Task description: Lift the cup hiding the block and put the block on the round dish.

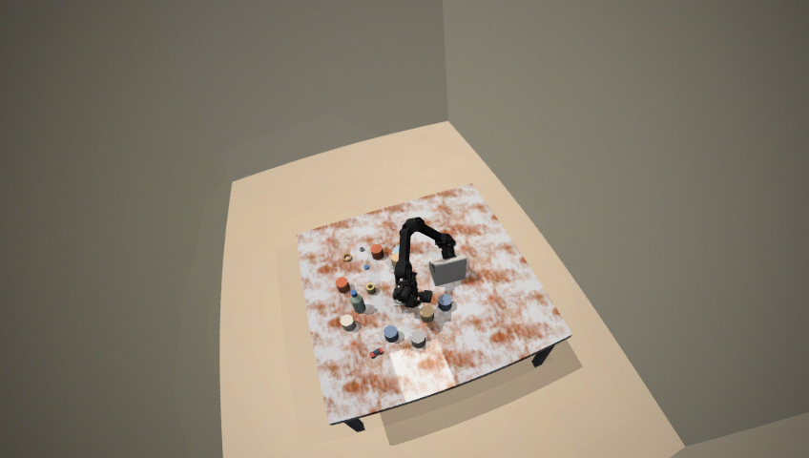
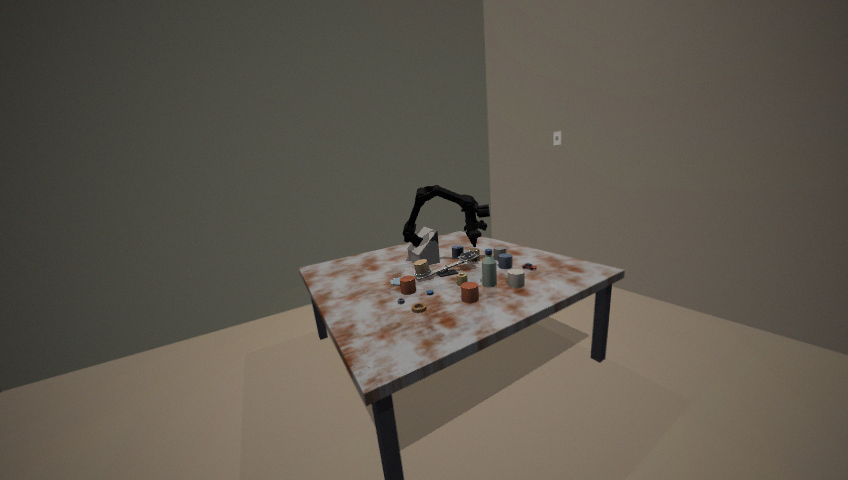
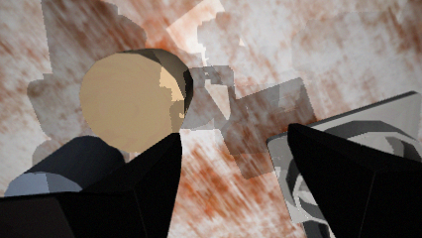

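My gripper [image 1: 407, 302] [image 2: 474, 245] [image 3: 234, 136] is open and empty, low over the raised end of the balance [image 2: 455, 264] [image 3: 279, 155]. In the wrist view one finger covers part of that end and its round holder. One tan cup [image 1: 426, 313] [image 3: 130, 99] stands on the table beside that end, left of the fingers in the wrist view. The other tan cup [image 1: 395, 259] [image 2: 421, 267] stands on the low end of the balance. The light blue round dish [image 1: 395, 249] [image 2: 395, 281] lies next to it, partly hidden. I cannot make out the block.
A blue cylinder [image 1: 445, 301] stands close to the lifted-off tan cup. A grey wedge-shaped body [image 1: 449, 271] [image 2: 423, 252] is by the arm. A bottle [image 1: 357, 303] [image 2: 489, 271], a yellow spool [image 1: 370, 288] and red cylinders [image 1: 377, 251] [image 2: 469, 292] stand across the balance.
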Controlling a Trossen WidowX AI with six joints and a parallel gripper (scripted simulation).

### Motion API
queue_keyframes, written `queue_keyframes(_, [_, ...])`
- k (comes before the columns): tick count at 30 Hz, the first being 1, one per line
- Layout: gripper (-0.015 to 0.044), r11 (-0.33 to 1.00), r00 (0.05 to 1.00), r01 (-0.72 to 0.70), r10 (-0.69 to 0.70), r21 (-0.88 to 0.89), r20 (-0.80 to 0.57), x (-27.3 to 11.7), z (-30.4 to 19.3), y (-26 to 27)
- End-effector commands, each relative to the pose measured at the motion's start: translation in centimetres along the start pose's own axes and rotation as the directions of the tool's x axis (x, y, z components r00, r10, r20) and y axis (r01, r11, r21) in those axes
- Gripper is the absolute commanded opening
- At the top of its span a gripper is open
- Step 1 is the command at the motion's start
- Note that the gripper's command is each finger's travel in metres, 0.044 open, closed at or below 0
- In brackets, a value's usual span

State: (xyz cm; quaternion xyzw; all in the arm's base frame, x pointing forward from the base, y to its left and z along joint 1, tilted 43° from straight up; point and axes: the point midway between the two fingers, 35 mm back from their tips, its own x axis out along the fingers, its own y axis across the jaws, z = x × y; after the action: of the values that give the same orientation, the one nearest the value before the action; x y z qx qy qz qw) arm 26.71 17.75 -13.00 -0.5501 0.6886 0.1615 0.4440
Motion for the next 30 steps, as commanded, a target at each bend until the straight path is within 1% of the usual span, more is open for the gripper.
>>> queue_keyframes(1, [0.026,0.989,1.0,0.013,-0.017,0.147,0.022,-1.6,-1.3,-4.3])
queue_keyframes(7, [0.026,0.976,0.997,0.043,-0.029,0.214,-0.065,-3.0,-4.5,-7.5])
queue_keyframes(12, [0.026,0.975,0.997,0.044,-0.03,0.216,-0.069,-3.0,-4.6,-7.6])
queue_keyframes(16, [0.026,0.975,0.997,0.044,-0.03,0.217,-0.069,-1.6,-4.7,-7.7])
queue_keyframes(30, [0.026,0.975,0.997,0.045,-0.031,0.217,-0.069,0.0,-4.8,-7.8])
